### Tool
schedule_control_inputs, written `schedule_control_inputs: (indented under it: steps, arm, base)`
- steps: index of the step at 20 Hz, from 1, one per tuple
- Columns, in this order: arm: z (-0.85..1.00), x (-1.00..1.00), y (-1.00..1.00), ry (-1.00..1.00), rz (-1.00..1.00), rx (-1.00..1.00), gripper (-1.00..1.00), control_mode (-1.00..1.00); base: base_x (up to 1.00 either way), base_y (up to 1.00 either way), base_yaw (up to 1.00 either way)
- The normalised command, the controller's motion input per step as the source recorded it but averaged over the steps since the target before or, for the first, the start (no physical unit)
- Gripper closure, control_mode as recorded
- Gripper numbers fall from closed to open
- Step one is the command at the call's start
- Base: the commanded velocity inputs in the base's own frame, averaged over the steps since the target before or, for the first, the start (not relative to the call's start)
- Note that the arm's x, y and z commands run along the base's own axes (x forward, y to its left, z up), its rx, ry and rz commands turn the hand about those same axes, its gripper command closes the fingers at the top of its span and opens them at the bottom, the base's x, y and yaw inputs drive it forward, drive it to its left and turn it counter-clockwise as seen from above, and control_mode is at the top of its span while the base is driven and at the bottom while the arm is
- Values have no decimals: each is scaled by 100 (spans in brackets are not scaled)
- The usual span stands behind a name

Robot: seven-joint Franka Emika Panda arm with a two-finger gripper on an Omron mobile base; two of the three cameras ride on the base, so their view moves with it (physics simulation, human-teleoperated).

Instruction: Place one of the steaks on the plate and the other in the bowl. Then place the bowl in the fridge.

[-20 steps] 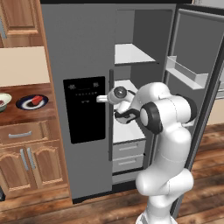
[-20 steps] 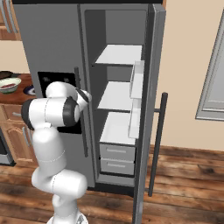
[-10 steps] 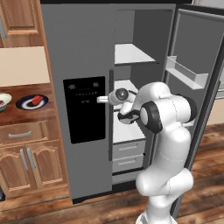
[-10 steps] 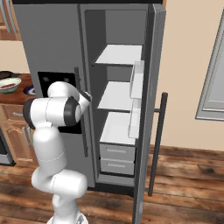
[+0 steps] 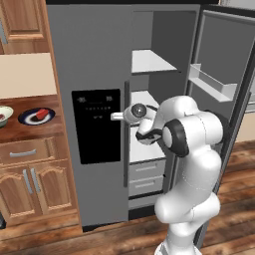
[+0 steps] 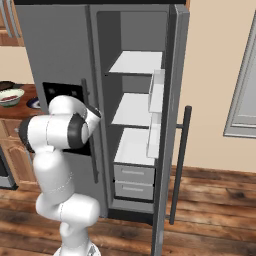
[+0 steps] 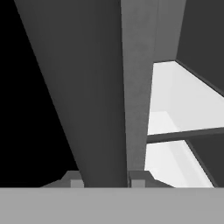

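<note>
The grey fridge (image 5: 94,60) has its left door with the black dispenser panel slightly ajar and its right door swung open. My gripper (image 5: 119,116) is at the left door's long bar handle (image 5: 126,149). In the hand view my gripper (image 7: 105,180) is shut on that handle (image 7: 100,109), the bar filling the gap between both fingertips. On the wooden counter to the left lies the dark plate (image 5: 30,117) with one red steak (image 5: 42,113) on it. Beside it stands the pale bowl (image 6: 16,93), holding the other steak (image 6: 9,98).
The open right door (image 5: 224,74) carries a white bin and stands to my arm's right. White shelves (image 5: 149,62) and two drawers (image 5: 147,174) show inside. Wooden cabinets (image 5: 30,169) run under the counter on the left.
The hand has edged a little left and down, pulling the left door slightly open. Plate, bowl and steaks lie as before.
</note>
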Motion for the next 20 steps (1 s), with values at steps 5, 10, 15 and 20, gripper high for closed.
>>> schedule_control_inputs:
  steps: [5,10,15,20]
  arm:
    - [0,-77,21,1,-5,0,100,-100]
    - [0,-72,38,2,-10,0,100,-100]
    - [0,-67,52,1,-20,0,100,-100]
    - [0,-69,49,0,-24,0,100,-100]
  base:
    - [0,0,0]
    - [0,0,0]
    - [0,0,0]
    - [0,0,0]
